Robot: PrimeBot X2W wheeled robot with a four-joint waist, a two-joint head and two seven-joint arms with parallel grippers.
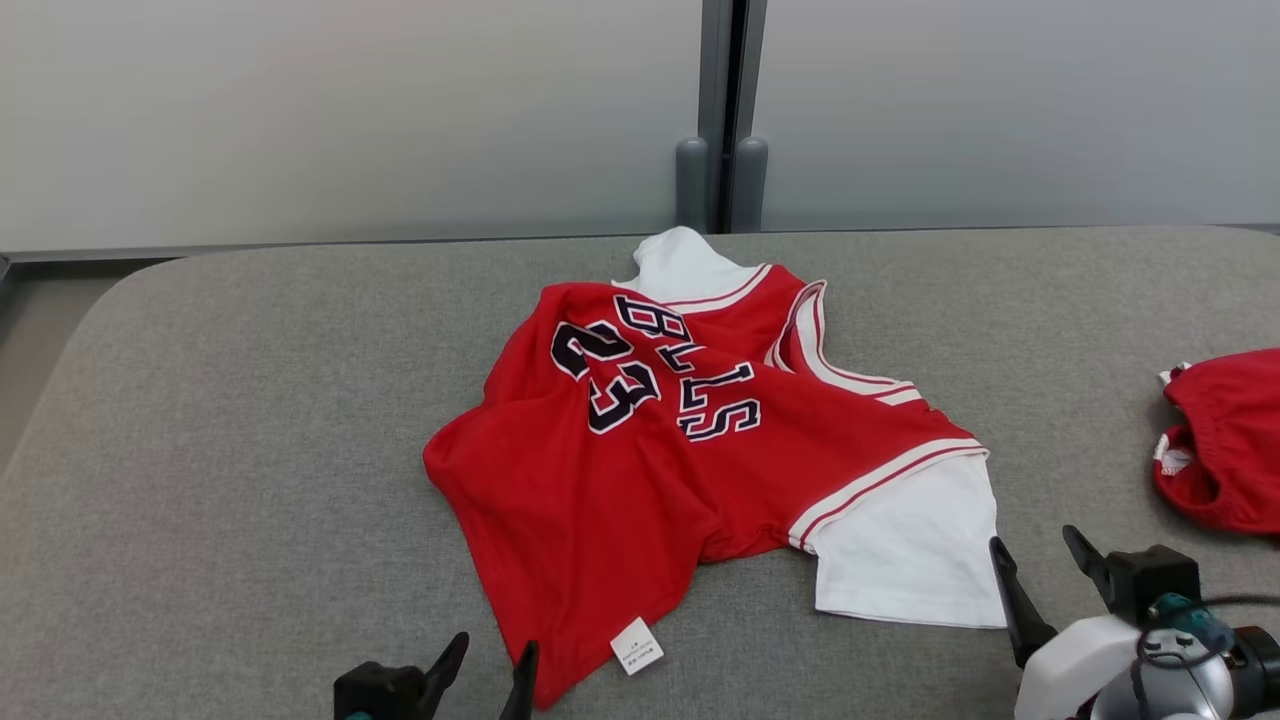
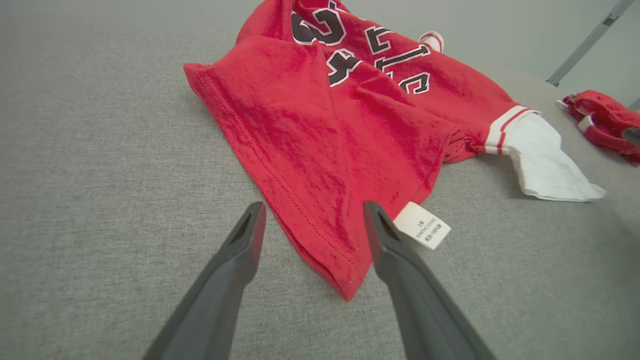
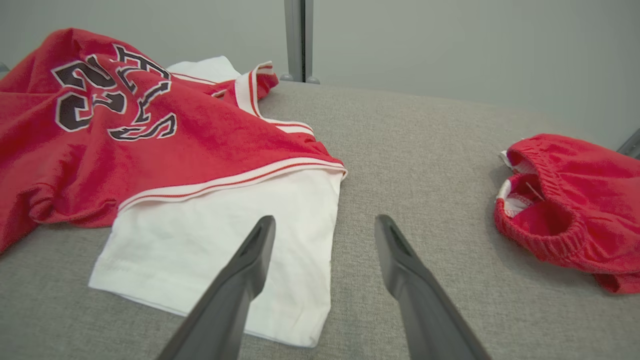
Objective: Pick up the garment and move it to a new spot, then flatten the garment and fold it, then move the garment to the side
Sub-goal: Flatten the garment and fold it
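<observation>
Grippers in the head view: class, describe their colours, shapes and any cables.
The left gripper and right gripper each have two long dark grey fingers tapering to points, on a black base. Behind the right one sits a white and silver wrist shell with a teal fitting and a thin black cable.

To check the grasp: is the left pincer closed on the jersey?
No, the left pincer stands open, the jersey's red corner between its jaws.

left hand (image 1: 494,648): jaws spread wide, empty | right hand (image 1: 1032,540): jaws spread wide, empty
</observation>
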